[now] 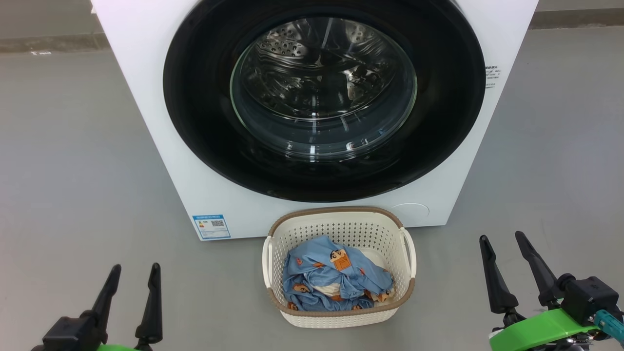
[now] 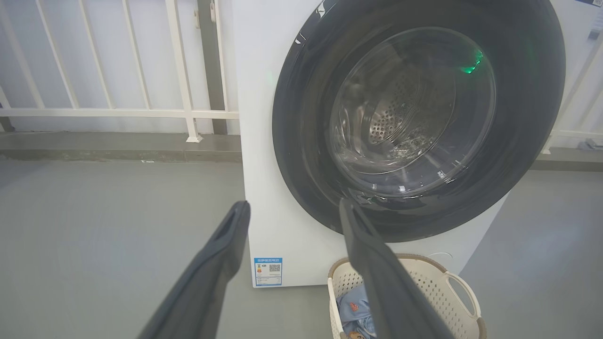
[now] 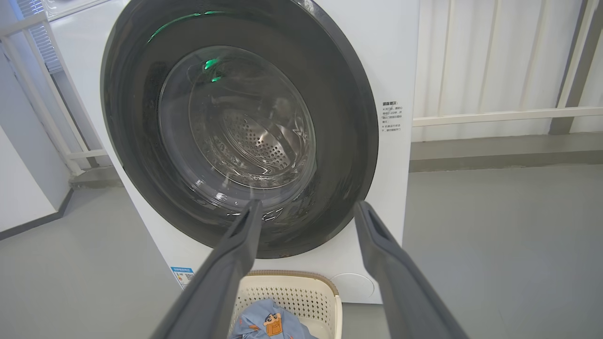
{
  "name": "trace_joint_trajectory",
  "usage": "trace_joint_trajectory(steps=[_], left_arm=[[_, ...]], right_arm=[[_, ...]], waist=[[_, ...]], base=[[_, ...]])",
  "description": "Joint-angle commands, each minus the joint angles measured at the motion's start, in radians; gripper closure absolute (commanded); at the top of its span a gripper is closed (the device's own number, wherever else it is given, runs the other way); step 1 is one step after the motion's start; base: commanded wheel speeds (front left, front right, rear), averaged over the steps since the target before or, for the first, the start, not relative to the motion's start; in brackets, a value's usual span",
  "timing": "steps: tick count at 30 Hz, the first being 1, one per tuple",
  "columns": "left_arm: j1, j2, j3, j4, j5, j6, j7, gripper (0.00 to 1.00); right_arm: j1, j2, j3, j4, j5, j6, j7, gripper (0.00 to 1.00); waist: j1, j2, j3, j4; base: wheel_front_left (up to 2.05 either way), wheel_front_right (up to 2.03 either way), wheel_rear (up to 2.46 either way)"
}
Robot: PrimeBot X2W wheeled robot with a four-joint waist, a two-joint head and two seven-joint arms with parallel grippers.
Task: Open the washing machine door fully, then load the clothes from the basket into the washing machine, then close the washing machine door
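**A:** Nearest us, along the bottom of the frame: our left pincer (image 1: 136,266) at lower left and our right pincer (image 1: 501,237) at lower right. Both are spread wide and hold nothing.

**B:** Beyond them, at bottom centre, the basket (image 1: 341,229) sits on the floor (image 1: 73,195), close in front of the washing machine (image 1: 146,122). The clothes (image 1: 331,280) are heaped inside it.

**A:** Farther up, the washing machine door (image 1: 324,92) is shut. So we judge we're on the first step, with nothing loaded.

**B:** Our next move calls for one pincer to rise to the door's black rim, catch it and swing it fully open.

**A:** And the count?

**B:** We count two pincers, one basket, one machine and one door. The clothes make one heap, perhaps two garments, but the folds hide that.
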Motion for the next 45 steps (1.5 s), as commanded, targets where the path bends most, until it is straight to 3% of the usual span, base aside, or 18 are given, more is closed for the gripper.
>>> trace_joint_trajectory(steps=[1,23,45], left_arm=[[-0.022,0.018,0.038,-0.029,0.004,-0.002,-0.010,0.00],[-0.023,0.018,0.041,-0.041,-0.017,-0.002,-0.010,0.00],[-0.029,0.015,0.045,-0.044,-0.021,-0.002,-0.010,0.00]], right_arm=[[-0.007,-0.008,0.018,-0.021,-0.004,0.002,-0.012,0.00],[-0.011,-0.006,0.027,-0.015,-0.004,0.002,-0.012,0.00],[-0.012,-0.007,0.030,-0.020,-0.001,0.002,-0.012,0.00]], waist=[[0.0000,0.0000,0.000,0.000],[0.0000,0.0000,0.003,-0.011],[0.0000,0.0000,0.017,-0.017]], base=[[0.00,0.00,0.00],[0.07,0.07,-0.14],[0.89,0.89,-1.78]])
